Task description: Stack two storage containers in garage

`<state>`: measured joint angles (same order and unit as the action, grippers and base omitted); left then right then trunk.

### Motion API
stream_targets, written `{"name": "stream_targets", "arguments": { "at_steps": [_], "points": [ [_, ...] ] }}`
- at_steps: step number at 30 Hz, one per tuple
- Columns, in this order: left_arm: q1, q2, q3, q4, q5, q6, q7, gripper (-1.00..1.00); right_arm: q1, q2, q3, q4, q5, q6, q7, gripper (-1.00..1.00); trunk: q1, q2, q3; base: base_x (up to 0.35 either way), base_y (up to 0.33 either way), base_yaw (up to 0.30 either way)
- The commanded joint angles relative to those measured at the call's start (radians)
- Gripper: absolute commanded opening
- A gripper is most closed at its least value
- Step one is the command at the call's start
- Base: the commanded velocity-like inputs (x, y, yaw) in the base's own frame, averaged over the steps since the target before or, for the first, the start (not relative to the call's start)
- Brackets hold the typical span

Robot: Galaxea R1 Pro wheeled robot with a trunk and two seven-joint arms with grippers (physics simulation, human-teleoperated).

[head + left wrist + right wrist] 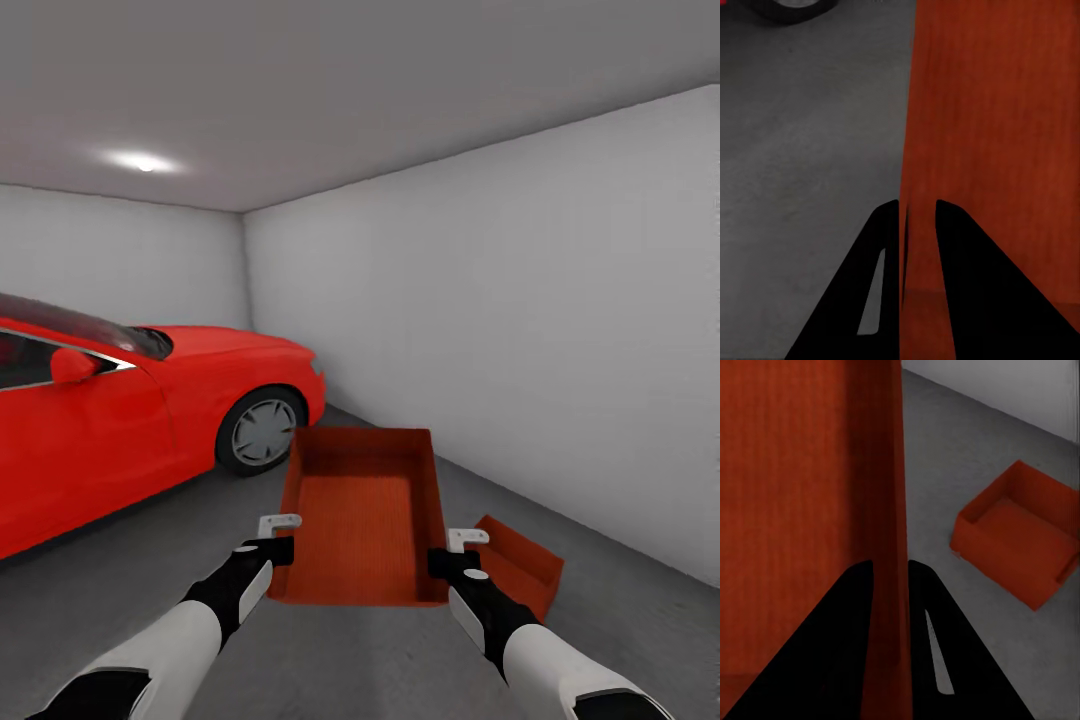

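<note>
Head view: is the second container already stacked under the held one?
No: the second container sits on the floor, beside the held container.

White forearms, black wrists, black-fingered tools with pale brackets.

So there are 2 red-orange open-top bins in the garage: the held container [365, 520] is up off the floor [150, 590], roughly level with its opening facing up, thin plain walls and a faintly ribbed bottom. The left end effector [281, 537] and right end effector [452, 551] each pinch one long side wall near its near end. The second container [1016, 534] sits on the dark grey concrete floor just beside it on the right, upright, turned at an angle.
</note>
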<state>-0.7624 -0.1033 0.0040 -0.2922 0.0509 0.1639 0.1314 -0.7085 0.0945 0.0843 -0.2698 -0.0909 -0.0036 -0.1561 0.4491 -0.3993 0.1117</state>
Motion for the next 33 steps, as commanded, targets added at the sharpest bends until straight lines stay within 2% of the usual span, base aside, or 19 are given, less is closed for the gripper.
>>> {"name": "stream_targets", "arguments": {
  "at_steps": [1,33],
  "points": [
    [0.000,0.008,0.024,-0.018,-0.017,-0.029,0.010,-1.00,0.000,-0.006,-0.012,0.003,-0.012,-0.001,-0.008,-1.00,0.001,-0.001,0.000,0.307,0.193,-0.286],
    [0.000,0.008,0.024,-0.019,-0.017,-0.030,0.010,-1.00,0.000,-0.006,-0.012,0.003,-0.012,0.000,-0.008,-1.00,0.001,-0.001,0.000,0.306,0.193,-0.287]
  ]
}}
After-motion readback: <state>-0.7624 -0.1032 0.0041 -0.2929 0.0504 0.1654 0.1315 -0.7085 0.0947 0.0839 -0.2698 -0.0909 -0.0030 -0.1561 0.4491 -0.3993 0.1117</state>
